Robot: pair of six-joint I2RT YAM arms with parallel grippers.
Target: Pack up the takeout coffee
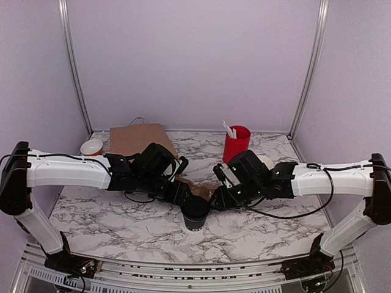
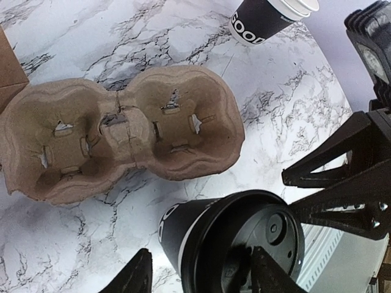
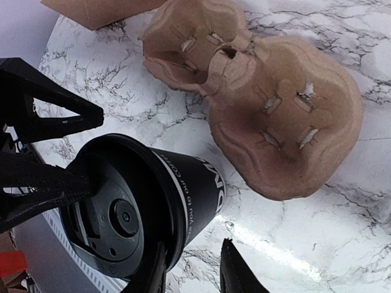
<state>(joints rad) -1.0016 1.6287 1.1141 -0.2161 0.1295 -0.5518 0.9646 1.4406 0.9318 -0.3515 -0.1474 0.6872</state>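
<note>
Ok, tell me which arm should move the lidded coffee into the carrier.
Left, probably. The left gripper straddles the takeout coffee, with the cardboard carrier straight ahead; the right gripper reaches only its rim.

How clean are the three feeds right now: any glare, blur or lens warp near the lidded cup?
Top external: even light, sharp, but the takeout coffee shows no lid detail. Left wrist: wide-lens warp bends the edge of the marble table; the pulp cup carrier is crisp. Right wrist: a bright glare patch on the marble beside the cup's base; lid detail readable.
</note>
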